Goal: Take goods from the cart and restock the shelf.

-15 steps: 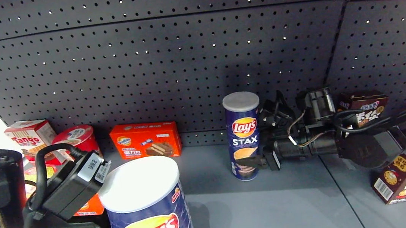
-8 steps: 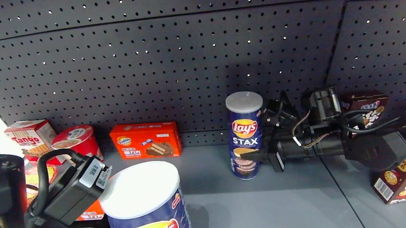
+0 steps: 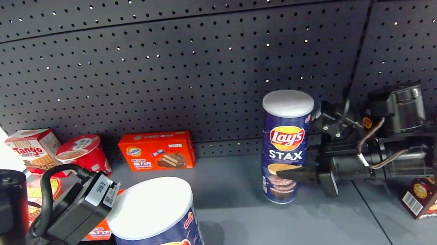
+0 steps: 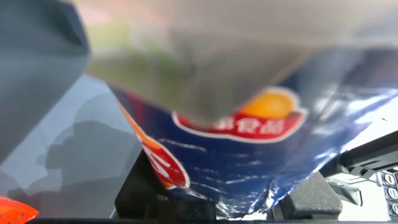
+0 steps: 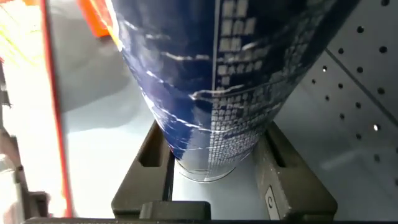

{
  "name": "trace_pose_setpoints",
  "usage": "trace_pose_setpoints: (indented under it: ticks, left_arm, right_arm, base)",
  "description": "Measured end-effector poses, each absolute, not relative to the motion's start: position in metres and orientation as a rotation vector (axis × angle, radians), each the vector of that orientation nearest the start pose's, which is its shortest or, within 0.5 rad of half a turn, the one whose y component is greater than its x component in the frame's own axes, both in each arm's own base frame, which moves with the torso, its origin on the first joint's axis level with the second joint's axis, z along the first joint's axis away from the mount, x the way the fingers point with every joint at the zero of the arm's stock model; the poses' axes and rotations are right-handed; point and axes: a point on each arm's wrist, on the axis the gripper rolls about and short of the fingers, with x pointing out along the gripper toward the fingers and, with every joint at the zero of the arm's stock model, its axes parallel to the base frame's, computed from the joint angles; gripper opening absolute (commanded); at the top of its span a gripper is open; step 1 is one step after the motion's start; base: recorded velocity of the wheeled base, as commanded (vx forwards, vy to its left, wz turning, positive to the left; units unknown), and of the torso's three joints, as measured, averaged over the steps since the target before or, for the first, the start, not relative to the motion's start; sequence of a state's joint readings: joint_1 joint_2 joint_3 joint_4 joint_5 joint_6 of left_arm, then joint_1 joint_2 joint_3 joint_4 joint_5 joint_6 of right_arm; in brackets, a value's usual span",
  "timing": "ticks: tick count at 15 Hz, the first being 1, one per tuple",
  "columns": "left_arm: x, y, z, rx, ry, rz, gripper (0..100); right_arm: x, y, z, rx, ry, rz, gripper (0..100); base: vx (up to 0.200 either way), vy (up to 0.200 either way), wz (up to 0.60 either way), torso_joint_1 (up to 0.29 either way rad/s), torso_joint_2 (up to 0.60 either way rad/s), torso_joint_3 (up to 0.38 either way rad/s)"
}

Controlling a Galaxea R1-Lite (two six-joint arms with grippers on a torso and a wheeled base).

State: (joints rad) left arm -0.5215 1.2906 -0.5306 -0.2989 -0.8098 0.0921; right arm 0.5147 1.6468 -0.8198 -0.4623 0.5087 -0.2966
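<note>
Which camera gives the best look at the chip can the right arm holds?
The head view: the chip can shows whole, white lid to base, the right gripper at its lower part. The right wrist view catches its blue lower body close up. The left wrist view shows a second can.

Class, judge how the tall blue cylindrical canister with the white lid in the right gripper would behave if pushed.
The tall blue canister is narrow-based and held low by the right gripper, so it probably tips easily. Its round wall suggests rolling if toppled.
</note>
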Motion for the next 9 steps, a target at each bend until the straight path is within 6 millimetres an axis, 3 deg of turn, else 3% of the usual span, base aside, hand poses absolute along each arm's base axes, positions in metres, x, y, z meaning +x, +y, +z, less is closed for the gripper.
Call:
trace_pose_setpoints:
  ticks: [5,9]
  left_arm:
    - [0.148,-0.105,0.180,0.009,0.432,-1.320,0]
    - [0.147,-0.104,0.176,0.007,0.449,-1.318,0]
  right_arm:
    - [0.191,0.143,0.198,-0.200,0.217,1.102,0]
    - [0.155,0.121,0.185,-0.199,0.218,1.107,0]
  base:
    - [0.000,0.000,0.00,0.000,0.00,0.000]
    - [0.000,0.000,0.00,0.000,0.00,0.000]
